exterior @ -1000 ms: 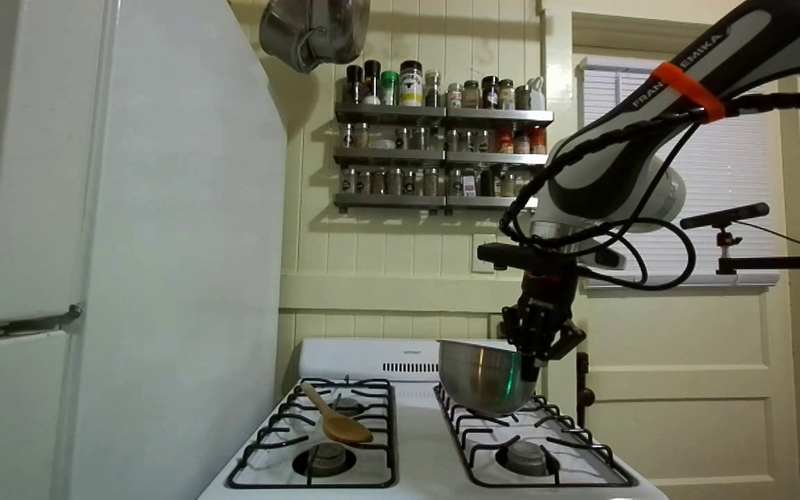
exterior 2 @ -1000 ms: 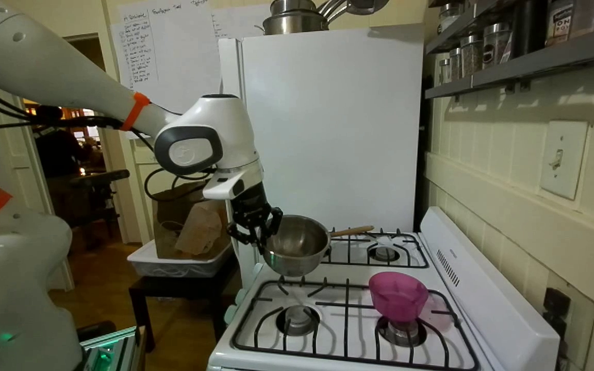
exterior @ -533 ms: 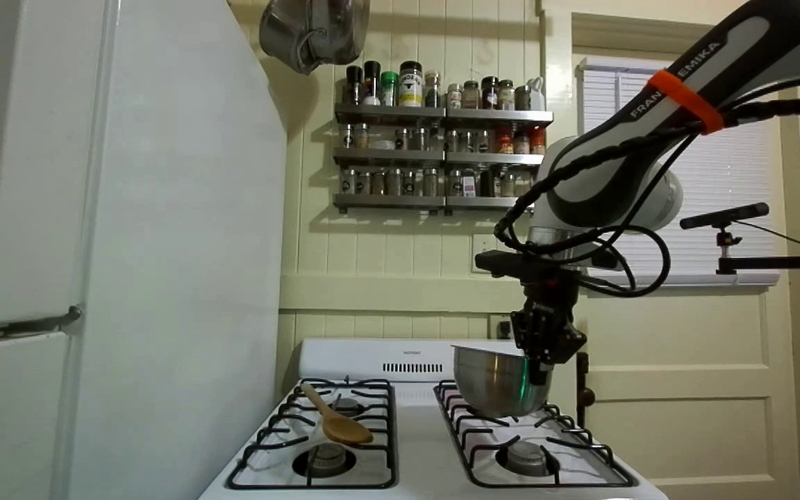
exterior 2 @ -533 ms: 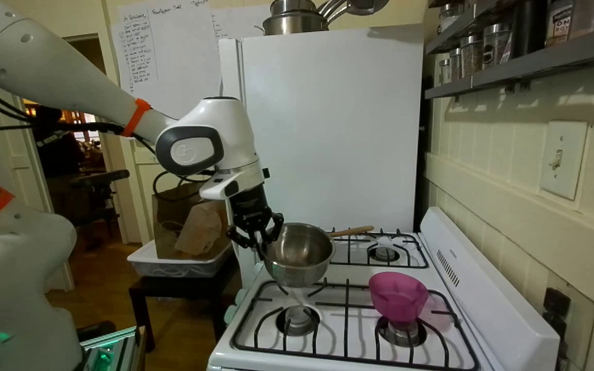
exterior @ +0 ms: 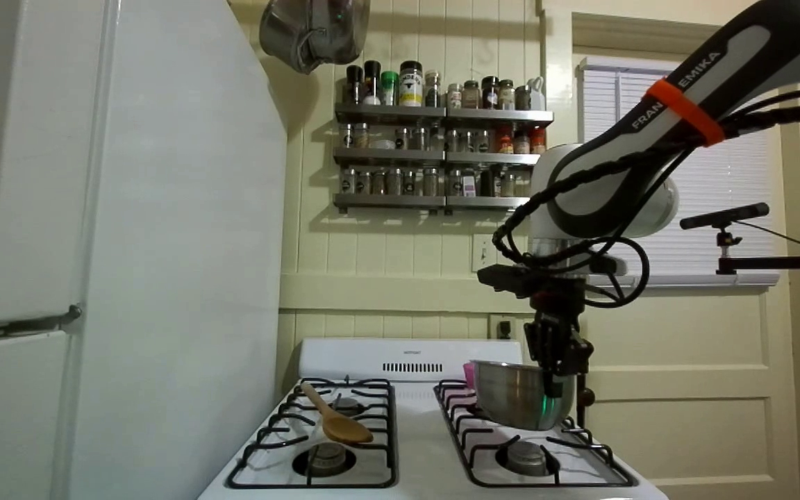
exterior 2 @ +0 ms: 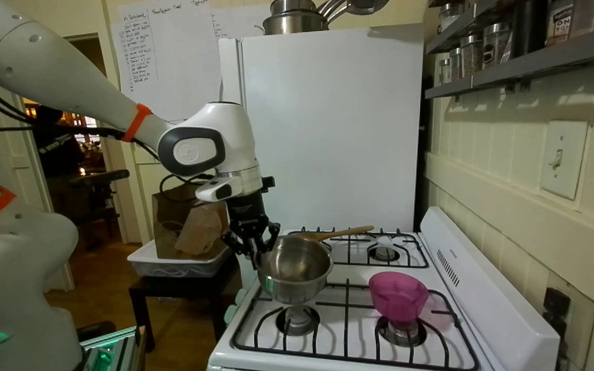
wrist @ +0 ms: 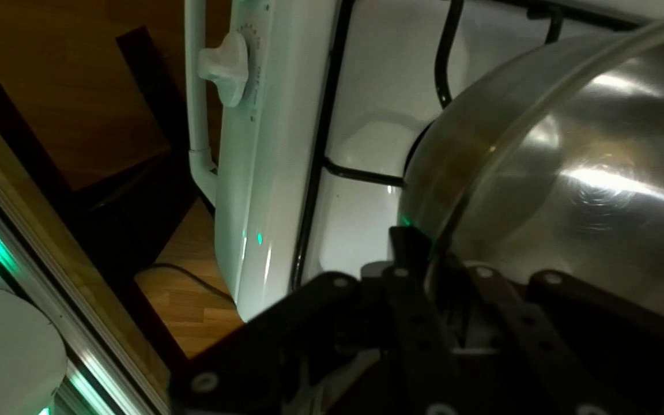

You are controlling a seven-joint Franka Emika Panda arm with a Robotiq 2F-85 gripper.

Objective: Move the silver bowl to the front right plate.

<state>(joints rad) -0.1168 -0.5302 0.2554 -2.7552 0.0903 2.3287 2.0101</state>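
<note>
The silver bowl (exterior: 518, 396) hangs a little above the right-hand grate, and it also shows in an exterior view (exterior 2: 297, 273). My gripper (exterior: 553, 385) is shut on its rim, one finger inside and one outside, as the wrist view (wrist: 433, 259) shows. The bowl is close to upright. The front right plate (exterior: 526, 458) lies below the bowl; in an exterior view (exterior 2: 297, 324) its grey cap shows just under the bowl's bottom. In the wrist view the bowl (wrist: 585, 190) hides most of that burner.
A pink bowl (exterior 2: 398, 296) sits on the back right burner. A wooden spoon (exterior: 341, 425) lies across the left grate. The stove's backguard (exterior 2: 482, 283) and spice shelves (exterior: 442, 201) are behind. The tall white fridge (exterior: 185, 208) stands at the left.
My gripper has carried the silver bowl down and toward the right in an exterior view, keeping hold of its rim. The pink bowl behind it has come partly into sight there.
</note>
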